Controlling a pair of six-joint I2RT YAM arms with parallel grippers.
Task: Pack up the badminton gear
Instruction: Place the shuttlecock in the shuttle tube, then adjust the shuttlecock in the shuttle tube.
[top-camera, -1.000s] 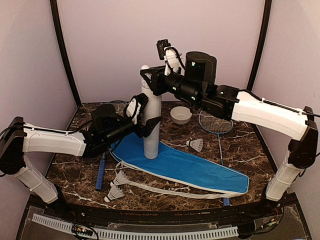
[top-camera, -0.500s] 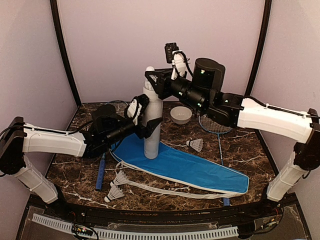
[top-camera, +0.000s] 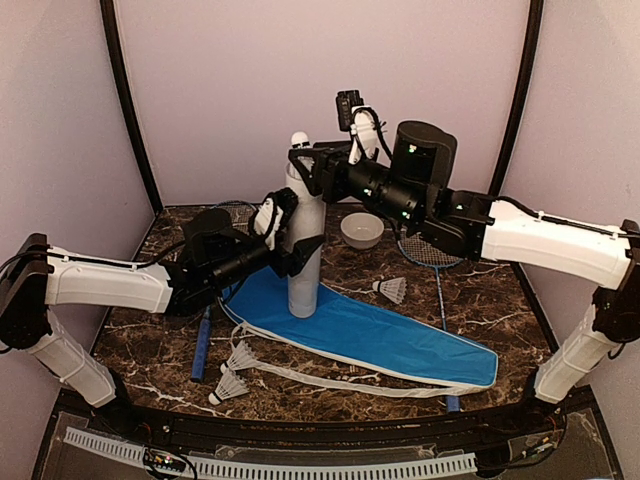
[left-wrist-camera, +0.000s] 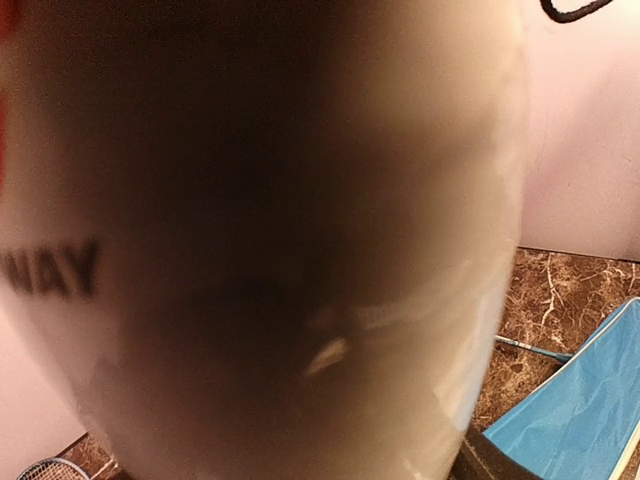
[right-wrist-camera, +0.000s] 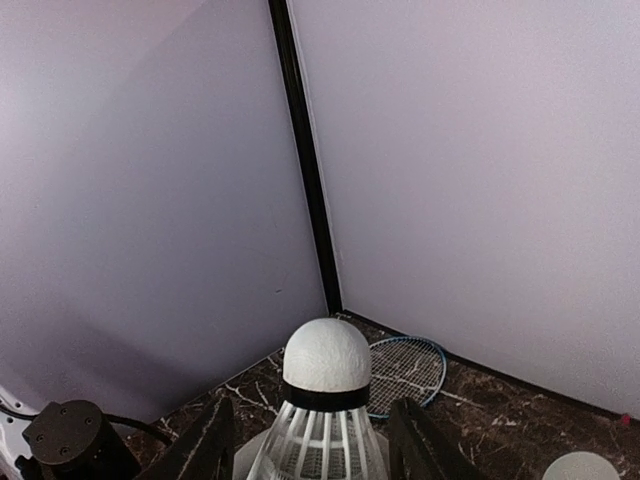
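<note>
The long white tube (top-camera: 303, 275) stands upright on the blue racket cover (top-camera: 400, 345). My left gripper (top-camera: 295, 232) is shut on the tube's middle, and the tube (left-wrist-camera: 260, 240) fills the left wrist view. A white shuttlecock (top-camera: 299, 139) sits cork-up in the tube's top. My right gripper (top-camera: 301, 165) is open around that shuttlecock (right-wrist-camera: 326, 360), with its fingers (right-wrist-camera: 210, 445) standing clear of the feathers on both sides. One racket (top-camera: 432, 245) lies at the right. The other racket's head (right-wrist-camera: 405, 370) lies behind the tube, and its blue handle (top-camera: 201, 345) shows at the left.
A small white bowl (top-camera: 361, 230) stands behind the tube. One loose shuttlecock (top-camera: 391, 289) lies right of the cover, and two more (top-camera: 240, 356) (top-camera: 229, 388) lie near the front left. Pale walls close in the back and both sides.
My right gripper's jaws have opened and let go of the shuttlecock, which stays in the tube's top. The right arm shifted slightly right. The left arm has not moved.
</note>
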